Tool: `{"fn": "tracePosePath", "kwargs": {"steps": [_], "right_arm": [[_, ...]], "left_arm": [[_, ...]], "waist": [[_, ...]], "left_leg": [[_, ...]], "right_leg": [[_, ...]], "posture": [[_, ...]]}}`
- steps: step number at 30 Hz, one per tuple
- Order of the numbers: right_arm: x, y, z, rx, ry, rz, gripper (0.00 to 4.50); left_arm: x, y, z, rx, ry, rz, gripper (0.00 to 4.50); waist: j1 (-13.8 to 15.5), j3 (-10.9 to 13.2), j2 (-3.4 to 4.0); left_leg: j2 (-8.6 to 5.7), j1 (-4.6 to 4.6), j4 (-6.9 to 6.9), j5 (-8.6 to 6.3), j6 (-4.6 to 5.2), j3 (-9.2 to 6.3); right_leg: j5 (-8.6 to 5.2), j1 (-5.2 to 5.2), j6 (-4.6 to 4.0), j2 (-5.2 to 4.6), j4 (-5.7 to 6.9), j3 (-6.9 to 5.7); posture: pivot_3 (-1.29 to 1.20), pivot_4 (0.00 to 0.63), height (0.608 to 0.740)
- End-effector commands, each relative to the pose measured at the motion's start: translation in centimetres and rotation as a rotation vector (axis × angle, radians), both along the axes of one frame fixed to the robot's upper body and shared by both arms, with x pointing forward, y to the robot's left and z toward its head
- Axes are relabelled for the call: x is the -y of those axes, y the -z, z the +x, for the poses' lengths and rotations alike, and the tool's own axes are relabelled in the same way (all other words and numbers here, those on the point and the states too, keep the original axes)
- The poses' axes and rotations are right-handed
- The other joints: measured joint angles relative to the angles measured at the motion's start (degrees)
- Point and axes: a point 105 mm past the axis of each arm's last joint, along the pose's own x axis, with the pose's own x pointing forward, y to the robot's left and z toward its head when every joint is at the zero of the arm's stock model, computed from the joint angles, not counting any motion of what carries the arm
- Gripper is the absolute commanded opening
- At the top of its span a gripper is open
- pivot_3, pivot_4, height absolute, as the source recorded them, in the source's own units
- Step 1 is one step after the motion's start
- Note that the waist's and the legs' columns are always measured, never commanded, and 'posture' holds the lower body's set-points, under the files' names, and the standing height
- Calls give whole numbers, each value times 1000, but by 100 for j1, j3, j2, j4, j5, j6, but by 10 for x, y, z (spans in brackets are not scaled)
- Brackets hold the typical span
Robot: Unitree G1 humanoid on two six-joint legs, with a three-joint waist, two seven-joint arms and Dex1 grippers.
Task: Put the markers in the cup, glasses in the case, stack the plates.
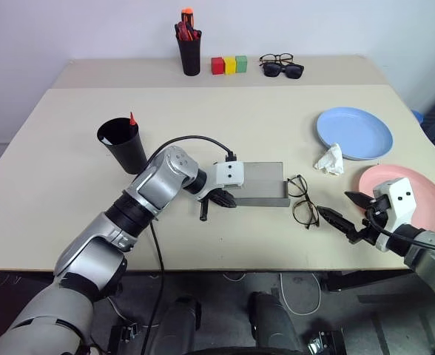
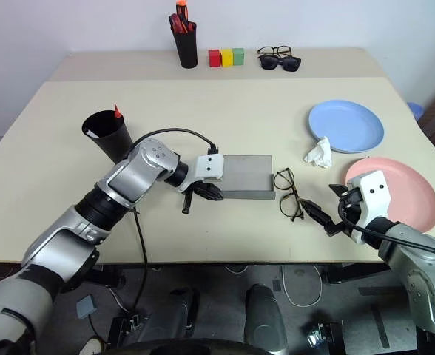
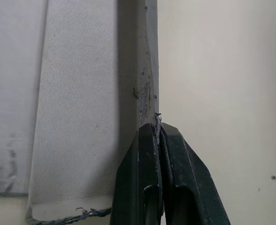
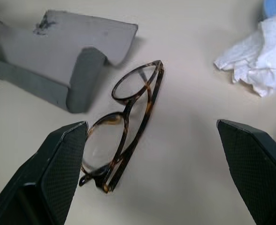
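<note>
The black cup [image 1: 123, 143] stood at the left of the frame on the table [image 1: 225, 111], with a red marker [image 1: 132, 119] poking up from its rim. Just right of it, the left gripper [image 1: 223, 197] sat in the middle of the frame, its two black fingers pinched tight together on the lifted edge of the grey case [image 1: 260, 183].

The glasses [image 1: 302, 201] lay folded on the table just right of the case, not touching it. A crumpled tissue [image 1: 330, 160] rested above them, against the rim of the blue plate [image 1: 354, 133] at the upper right. The pink plate [image 1: 425, 194] lay apart from it, lower right. The right gripper [image 1: 345, 212] hovered just right of the glasses, its jaws spread wide and holding nothing.
</note>
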Motion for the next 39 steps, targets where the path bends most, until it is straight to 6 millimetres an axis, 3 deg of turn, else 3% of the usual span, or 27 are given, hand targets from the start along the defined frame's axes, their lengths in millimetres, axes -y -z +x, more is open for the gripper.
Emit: {"fn": "tracePosePath", "kwargs": {"steps": [1, 6, 13, 16, 20, 23, 25, 29, 32, 39], "right_arm": [[-3, -16, -4, 73, -2, -8, 4500], [-3, -16, -5, 69, 2, 1, 4500], [-9, -17, 6, 35, -35, 66, 4500], [-13, -12, 15, -14, -64, 117, 4500], [-17, -6, 27, -100, -109, 223, 4500], [-20, -6, 34, -135, -137, 277, 4500], [-23, -5, 42, -161, -156, 305, 4500], [-24, -1, 49, -203, -183, 325, 4500], [-26, 4, 48, -256, -213, 320, 4500], [-25, 11, 45, -306, -240, 311, 4500]], "left_arm": [[0, -5, -1, 39, 36, 1, 849], [-1, -7, -2, 14, 23, 7, 3229], [-9, -22, -11, -24, 10, -21, 3229], [-15, -44, -16, 66, 33, -110, 3229], [-27, -84, -26, 282, 29, -421, 3229], [-41, -82, -29, 315, -10, -442, 3229], [-50, -82, -45, 254, 15, -536, 3229], [-64, -64, -50, 220, -84, -562, 3229], [-79, -49, -55, 272, -143, -524, 3229], [-87, -49, -58, 274, -240, -543, 3229]], "waist": [[1, 0, 0], [7, 0, 0], [-20, 0, 0], [-15, 0, 0], [-12, 0, 3], [6, -1, 3], [-15, -1, 4], [7, -1, 3], [-3, -1, 3], [5, -1, 3]], "left_leg": [[0, 0, 0, 0, 0, 0], [0, 2, 2, 0, 0, 0], [0, 4, 0, 0, 0, 0], [1, 5, 0, 0, 0, 0], [2, 11, -9, 0, 0, 4], [2, 10, -9, 0, -1, 3], [1, 10, -5, 1, -1, 5], [1, 18, -5, 0, -1, 17], [2, 24, -8, 0, -1, 18], [2, 27, -1, 0, -1, 20]], "right_leg": [[0, 0, 0, 0, 1, 0], [-1, 2, 2, 0, 1, 0], [0, 1, 0, 1, 2, 1], [0, 2, -1, 1, 3, 1], [2, -2, -4, 0, 0, 11], [2, -1, -5, 1, 1, 10], [4, 3, -7, 1, 0, 10], [3, 5, -9, 1, -2, 20], [3, 7, -9, 1, -1, 21], [3, 15, -14, 1, -2, 21]], "posture": [[0, 150, 740], [0, 150, 740], [0, 150, 740], [0, 150, 740], [0, 150, 740], [0, 150, 740], [0, 150, 740], [0, 150, 740], [0, 150, 740], [0, 150, 740]]}}
